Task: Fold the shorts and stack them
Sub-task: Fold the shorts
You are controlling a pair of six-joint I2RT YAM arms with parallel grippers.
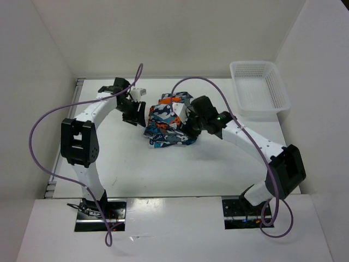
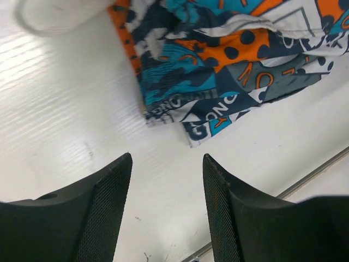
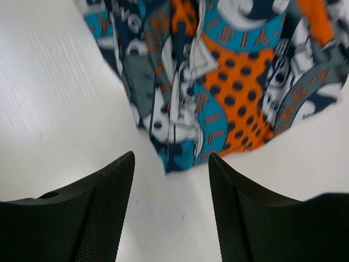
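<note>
The shorts (image 1: 169, 121) lie crumpled in a heap at the middle of the white table, printed in blue, orange, white and grey. My left gripper (image 1: 134, 113) hangs just left of the heap, open and empty. In the left wrist view the shorts (image 2: 229, 65) lie beyond the open fingertips (image 2: 117, 180), apart from them. My right gripper (image 1: 188, 124) is at the heap's right edge, open and empty. In the right wrist view the shorts (image 3: 218, 82) fill the top, and a fabric corner reaches down just in front of the fingers (image 3: 223, 180).
A white plastic mesh basket (image 1: 258, 87) stands at the back right of the table (image 1: 163, 174). White walls enclose the table on the left, back and right. Purple cables loop over both arms.
</note>
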